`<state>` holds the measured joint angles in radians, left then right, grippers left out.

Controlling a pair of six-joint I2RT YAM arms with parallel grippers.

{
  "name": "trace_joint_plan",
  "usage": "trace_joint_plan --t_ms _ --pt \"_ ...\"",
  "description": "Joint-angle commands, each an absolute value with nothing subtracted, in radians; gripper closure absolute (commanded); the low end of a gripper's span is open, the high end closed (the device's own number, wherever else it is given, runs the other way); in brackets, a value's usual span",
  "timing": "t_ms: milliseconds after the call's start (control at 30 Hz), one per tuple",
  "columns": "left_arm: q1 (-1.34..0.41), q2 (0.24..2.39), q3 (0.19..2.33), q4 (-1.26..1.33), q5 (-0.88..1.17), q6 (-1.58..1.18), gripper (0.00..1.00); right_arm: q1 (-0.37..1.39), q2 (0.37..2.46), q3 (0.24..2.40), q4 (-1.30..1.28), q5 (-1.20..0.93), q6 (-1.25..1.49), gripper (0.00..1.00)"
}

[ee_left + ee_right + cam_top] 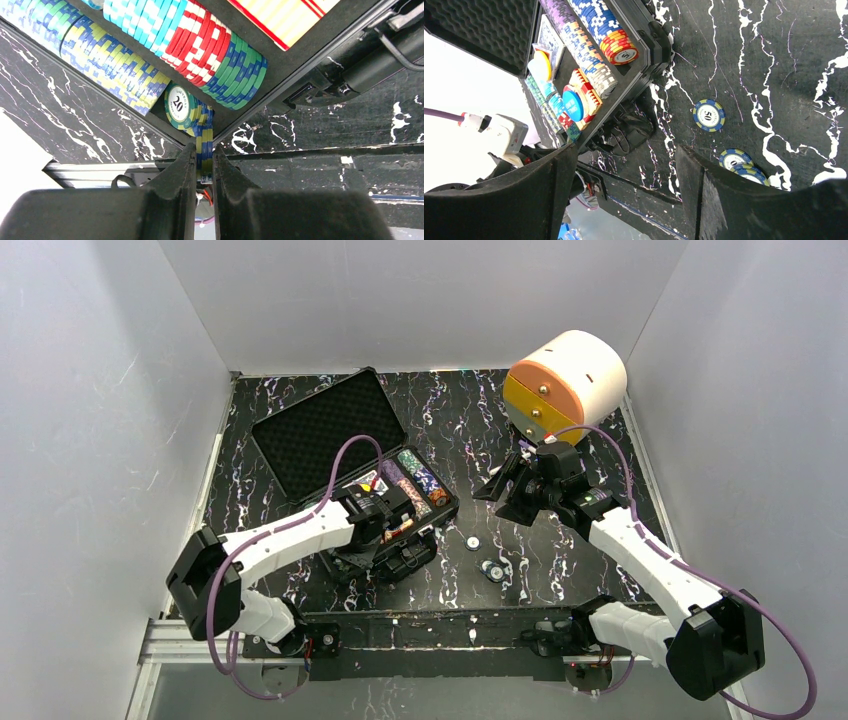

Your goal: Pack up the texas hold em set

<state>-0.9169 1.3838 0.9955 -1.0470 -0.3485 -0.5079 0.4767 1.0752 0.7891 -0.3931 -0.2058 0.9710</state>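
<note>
Black table (470, 425), white and purple marble streaks, seen in all three views. Cream-and-orange round drawer box (590, 370) at the far right corner of the table: a cylinder on its side, flat face turned toward the table's middle. Face is split, with an orange drawer front on top and a yellow one below, each with a small knob; the body is cream. Plain white walls (420, 300) close off the left, far and right edges. Metal rail (180, 638) runs along the near edge.
</note>
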Motion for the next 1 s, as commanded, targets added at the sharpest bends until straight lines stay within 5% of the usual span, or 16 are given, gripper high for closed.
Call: trace_joint_plan --t_ms 0,967 --pt "-0.91 1.396 1.011 -1.089 -0.32 -0.472 1.0 0.469 1.06 0.786 -0.378 -0.204 0.961 0.2" --pt "-0.907 1.444 1.067 -1.138 -0.292 -0.428 1.0 0.466 1.047 0.78 -0.377 -0.204 0.956 0.2"
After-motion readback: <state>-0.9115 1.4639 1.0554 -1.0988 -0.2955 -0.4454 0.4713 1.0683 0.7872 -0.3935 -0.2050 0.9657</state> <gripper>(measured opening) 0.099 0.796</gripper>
